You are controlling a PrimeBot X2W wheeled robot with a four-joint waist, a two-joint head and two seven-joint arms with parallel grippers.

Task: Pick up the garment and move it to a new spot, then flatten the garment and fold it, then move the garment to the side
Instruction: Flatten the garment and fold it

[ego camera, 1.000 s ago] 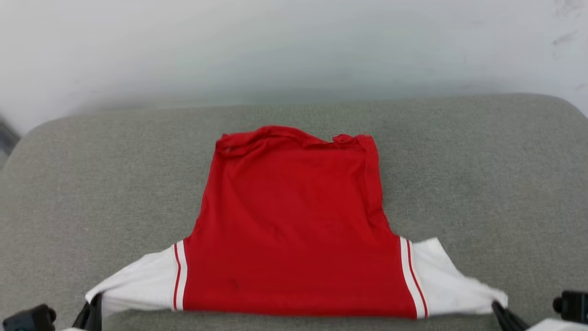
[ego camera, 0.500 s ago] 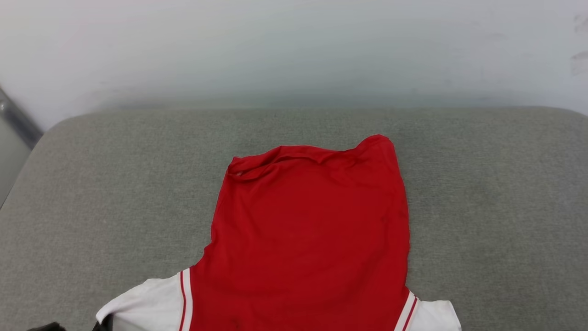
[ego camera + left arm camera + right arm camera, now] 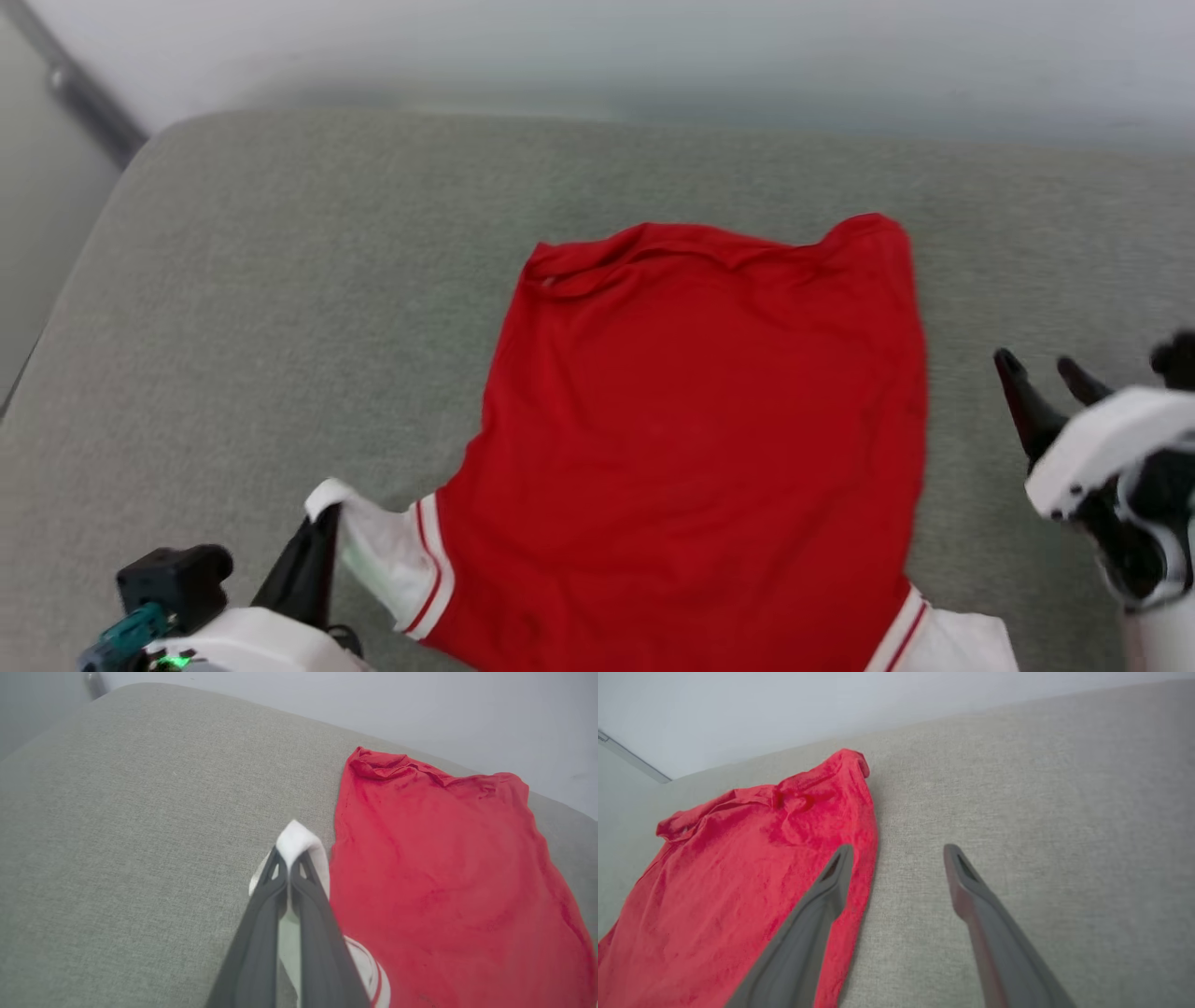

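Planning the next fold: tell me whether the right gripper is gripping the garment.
No, the right gripper stands open, jaws apart above the grey cushion beside the garment, with no cloth between them.

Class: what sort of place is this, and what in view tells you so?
Probably a plain indoor test room: a grey upholstered pad with rounded corners, a bare pale wall behind it, and a red garment lying on the pad, one white sleeve pinched by the left gripper.

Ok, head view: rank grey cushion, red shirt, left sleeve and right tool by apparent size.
1. grey cushion
2. red shirt
3. right tool
4. left sleeve
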